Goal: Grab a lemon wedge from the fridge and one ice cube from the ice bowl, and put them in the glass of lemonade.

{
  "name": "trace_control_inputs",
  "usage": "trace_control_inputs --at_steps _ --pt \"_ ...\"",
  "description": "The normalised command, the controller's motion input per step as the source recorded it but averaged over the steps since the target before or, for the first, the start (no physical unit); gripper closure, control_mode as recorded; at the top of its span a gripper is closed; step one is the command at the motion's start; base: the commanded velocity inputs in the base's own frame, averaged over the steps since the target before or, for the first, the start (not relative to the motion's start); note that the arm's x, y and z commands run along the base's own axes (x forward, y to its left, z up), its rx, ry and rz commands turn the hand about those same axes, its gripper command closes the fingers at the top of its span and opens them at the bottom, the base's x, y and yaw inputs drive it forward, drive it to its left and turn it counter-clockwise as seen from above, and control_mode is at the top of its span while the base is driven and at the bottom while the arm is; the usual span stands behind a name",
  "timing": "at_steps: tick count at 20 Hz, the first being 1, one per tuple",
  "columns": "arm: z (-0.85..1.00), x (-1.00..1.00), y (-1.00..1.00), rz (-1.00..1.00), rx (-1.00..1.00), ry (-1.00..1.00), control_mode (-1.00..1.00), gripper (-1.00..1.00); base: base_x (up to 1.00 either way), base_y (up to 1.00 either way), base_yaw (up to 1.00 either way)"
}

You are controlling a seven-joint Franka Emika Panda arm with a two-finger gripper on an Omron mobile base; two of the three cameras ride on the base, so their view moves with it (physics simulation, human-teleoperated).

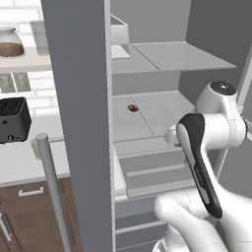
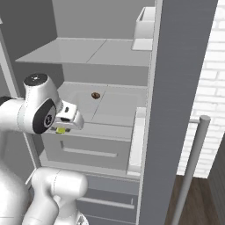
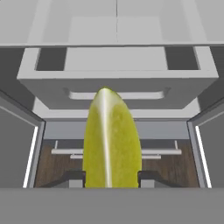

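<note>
A yellow-green lemon wedge [image 3: 112, 140] stands clamped between the gripper [image 3: 112, 177]'s two fingertips [image 3: 74, 177], held in front of the open fridge [image 2: 105, 52], just outside its lower drawer [image 2: 90, 147].

No readable text, labels, brands, numbers or signs anywhere. Nothing printed on the fridge [image 1: 78, 123] door or shelves, nothing on the black toaster [image 1: 13, 119] at nine o'clock, nothing on the jar [image 1: 10, 43] at ten o'clock, nothing on the lemon wedge [image 3: 112, 140].
</note>
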Motion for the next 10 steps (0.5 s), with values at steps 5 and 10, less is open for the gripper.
trace_control_inputs --at_steps 5,10 --pt "0.11 -0.41 0.0 0.0 0.0 0.0 -1.0 1.0 0.0 0.0 0.0" --pt "0.11 -0.33 -0.04 0.0 0.01 -0.05 -1.0 1.0 0.0 0.0 0.0"
